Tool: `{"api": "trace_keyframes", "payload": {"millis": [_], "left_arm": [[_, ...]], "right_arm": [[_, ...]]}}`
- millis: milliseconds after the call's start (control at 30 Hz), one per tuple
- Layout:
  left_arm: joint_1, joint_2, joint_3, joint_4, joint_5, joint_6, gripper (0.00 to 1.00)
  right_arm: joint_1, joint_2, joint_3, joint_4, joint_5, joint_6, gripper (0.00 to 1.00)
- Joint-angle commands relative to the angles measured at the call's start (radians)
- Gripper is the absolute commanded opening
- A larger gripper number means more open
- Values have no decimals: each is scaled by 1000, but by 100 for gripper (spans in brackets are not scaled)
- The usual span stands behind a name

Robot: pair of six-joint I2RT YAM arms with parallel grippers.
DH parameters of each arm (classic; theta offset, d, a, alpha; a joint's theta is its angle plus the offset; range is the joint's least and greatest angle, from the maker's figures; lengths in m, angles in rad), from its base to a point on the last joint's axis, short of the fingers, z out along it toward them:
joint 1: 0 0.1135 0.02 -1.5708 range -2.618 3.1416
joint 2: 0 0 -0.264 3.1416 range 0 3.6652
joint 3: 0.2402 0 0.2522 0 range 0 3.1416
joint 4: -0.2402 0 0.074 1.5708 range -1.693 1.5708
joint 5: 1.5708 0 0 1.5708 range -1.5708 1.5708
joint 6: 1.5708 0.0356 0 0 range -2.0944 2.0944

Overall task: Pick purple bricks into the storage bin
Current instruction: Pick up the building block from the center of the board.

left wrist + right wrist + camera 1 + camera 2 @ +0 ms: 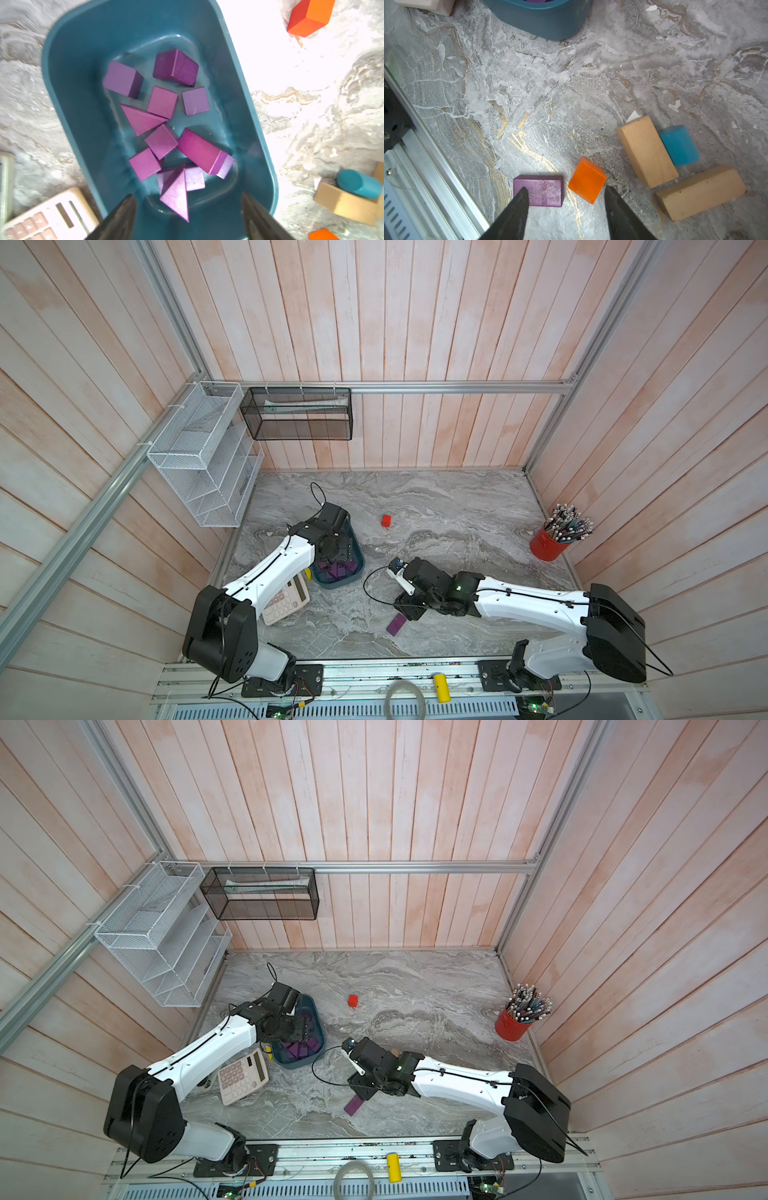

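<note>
The left fingers (121, 218) stand spread wide above the near end of the storage bin (68, 87), with nothing gripped between them. Directly beneath them lies a purple wedge (176, 197). The rest of the purple bricks (163, 101) are scattered over the bin's floor: several cubes, an oblong and another wedge, some touching, some apart.

The right fingers (513, 214) are also parted and empty, hanging over the desk (529, 83). One more purple brick (542, 193), an oblong lying flat, remains outside the bin. One fingertip overlaps its corner in the wrist view, though whether it touches cannot be told. Just beside that brick sits an orange cube (586, 179). Beyond it are two tan wooden blocks (645, 151), with a blue cylinder (679, 145) against the nearer one.

In both top views the bin (358, 568) sits towards the left side of the grey marbled desk, under the left arm's wrist. A calculator (286, 601) lies just beside it, towards the front edge. The stray purple oblong (396, 623) lies well apart from the bin, near the right arm's wrist. A red cube (386, 520) stands alone further back, and a red cup of pens (544, 547) occupies the right edge. Pale pink plank walls enclose the desk, carrying a white wire rack (199, 456) and a black mesh basket (299, 414).
</note>
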Motion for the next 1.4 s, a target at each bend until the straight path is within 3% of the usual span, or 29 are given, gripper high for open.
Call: {"api": "trace_keyframes", "payload": {"millis": [0,133,367,700,1367], "left_arm": [[0,-15,-40,6,38,-1,77],[0,-36,-70,13,41,-3,77],[0,-85,-98,21,22,21,100],[10,-97,-25,-47,-35,94,100],[84,-107,-96,55,56,131,100]], "right_arm": [[15,19,25,-27,15,14,61],[39,37,40,-50,13,12,61],[106,115,90,-131,20,24,66],[209,238,175,-230,64,109,71],[216,291,221,-296,128,123,84]]}}
